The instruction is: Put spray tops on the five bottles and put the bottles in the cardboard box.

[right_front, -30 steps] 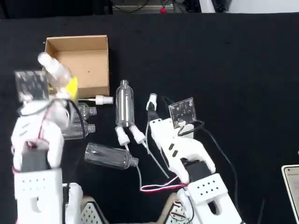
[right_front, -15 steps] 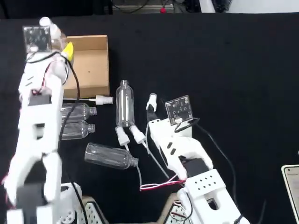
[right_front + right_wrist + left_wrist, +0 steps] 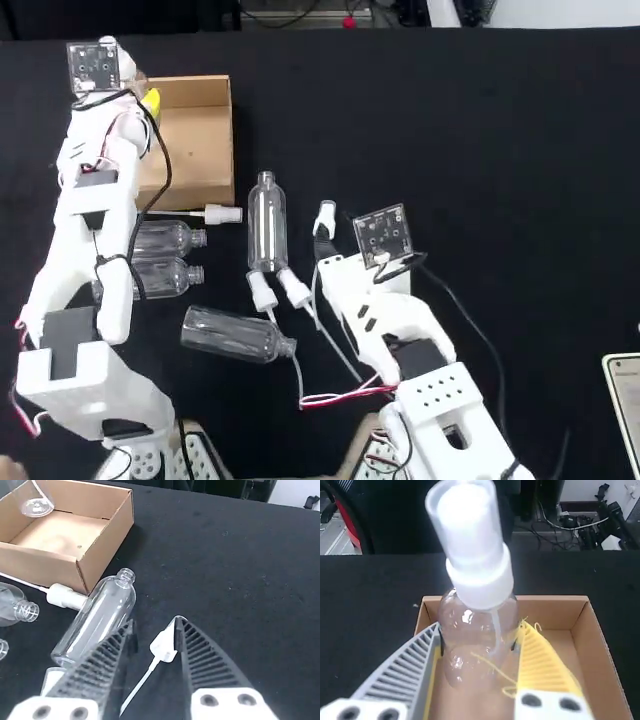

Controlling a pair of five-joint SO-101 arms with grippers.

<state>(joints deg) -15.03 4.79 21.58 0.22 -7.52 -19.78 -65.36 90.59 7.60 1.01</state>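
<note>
The left pincer (image 3: 480, 630) pinches the capped bottle (image 3: 465, 660) round its body, grey finger on one side and yellow on the other. The spray top (image 3: 470, 545) points up at the wrist camera. The bottle hangs over the box (image 3: 555, 600) at the far left of the bench (image 3: 500, 150). The low grip probably keeps the fingers off the top and lets the base go in first. The next step looks like lowering and letting go.

The right pincer (image 3: 154, 627) is spread and sits low near the middle of the bench. A loose top (image 3: 164, 647) lies between its fingers, against one and apart from the other, likely lined up for a pick. Just to its left lies an open bottle (image 3: 97, 620), neck toward the far side. Further left are a second bottle (image 3: 168, 238), a third bottle (image 3: 165, 278) and a fourth bottle (image 3: 235, 335), all uncapped. One spare top (image 3: 222, 213) lies by the box's near wall, and a pair of tops (image 3: 278, 290) lies at the open bottle's base.

In the high view the left arm and its camera board cover most of the held bottle. In the right wrist view the bottle's top is cut off at the edge, and how high it hangs above the box floor is unclear. Whether its top is fully screwed on is hard to make out.
</note>
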